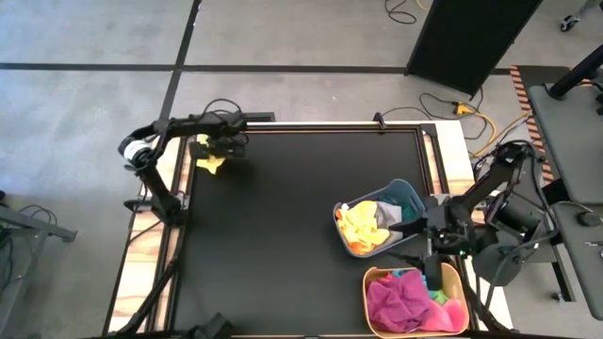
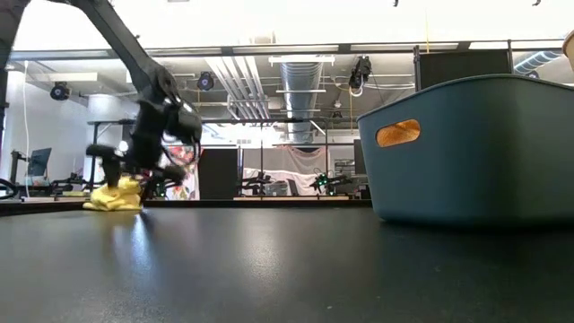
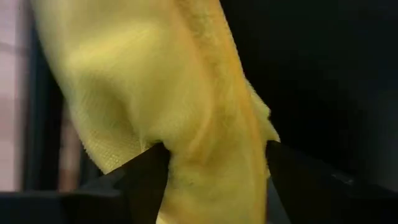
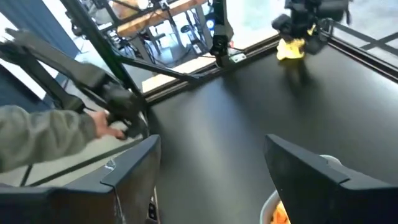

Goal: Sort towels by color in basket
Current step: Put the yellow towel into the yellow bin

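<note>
Left gripper [image 1: 209, 149]: I see it at the counter's [image 1: 283, 226] far left corner, fingers spread either side of the yellow towel [image 1: 211, 163] lying there.
Right gripper [image 1: 407, 237]: spread, empty, between the blue basket [image 1: 407, 194] and tan basket [image 1: 372, 278].

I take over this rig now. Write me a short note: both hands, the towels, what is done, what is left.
Left hand: far left table corner, fingers open around the yellow towel, which lies on the table.
Right hand: open, empty, beside the blue-grey basket.
Done: yellow and orange towels in that basket; magenta towels in the tan basket.
Left: carry the yellow towel to the blue-grey basket.
</note>
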`<state>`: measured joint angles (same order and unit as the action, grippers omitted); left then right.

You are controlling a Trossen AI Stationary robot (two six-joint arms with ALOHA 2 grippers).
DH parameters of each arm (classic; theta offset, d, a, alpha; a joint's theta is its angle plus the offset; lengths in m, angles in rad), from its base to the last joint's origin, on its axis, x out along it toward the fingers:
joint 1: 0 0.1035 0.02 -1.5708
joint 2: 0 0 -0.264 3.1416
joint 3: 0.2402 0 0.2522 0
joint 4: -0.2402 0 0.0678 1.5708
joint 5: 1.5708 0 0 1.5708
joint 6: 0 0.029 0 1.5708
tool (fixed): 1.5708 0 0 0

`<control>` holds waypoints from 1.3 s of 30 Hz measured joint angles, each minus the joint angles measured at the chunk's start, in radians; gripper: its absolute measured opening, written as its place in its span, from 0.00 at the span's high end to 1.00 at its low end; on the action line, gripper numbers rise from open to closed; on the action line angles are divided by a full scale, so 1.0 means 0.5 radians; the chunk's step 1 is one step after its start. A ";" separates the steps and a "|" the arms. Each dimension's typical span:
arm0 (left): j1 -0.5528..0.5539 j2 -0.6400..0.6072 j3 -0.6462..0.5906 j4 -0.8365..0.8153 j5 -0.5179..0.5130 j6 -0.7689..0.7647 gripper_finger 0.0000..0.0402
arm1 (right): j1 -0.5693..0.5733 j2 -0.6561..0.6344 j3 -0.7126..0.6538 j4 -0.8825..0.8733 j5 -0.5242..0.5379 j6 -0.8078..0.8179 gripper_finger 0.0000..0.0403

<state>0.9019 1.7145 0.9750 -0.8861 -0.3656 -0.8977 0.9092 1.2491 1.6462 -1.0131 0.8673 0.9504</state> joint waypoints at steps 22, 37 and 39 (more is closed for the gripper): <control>-0.889 -0.221 0.148 0.386 0.567 0.384 0.97 | -0.027 -0.037 -0.111 -1.077 0.205 0.353 0.36; -1.909 -0.592 0.155 2.108 0.862 0.234 0.97 | -0.372 0.011 -0.262 0.074 0.206 -1.317 0.28; -1.918 -0.592 0.155 2.083 0.863 0.232 0.97 | -0.406 0.021 -0.262 0.146 0.143 -1.363 0.29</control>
<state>-0.0573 1.4185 1.0527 0.1554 0.0661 -0.7818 0.7062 1.2596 1.5154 -0.9402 0.9389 0.2690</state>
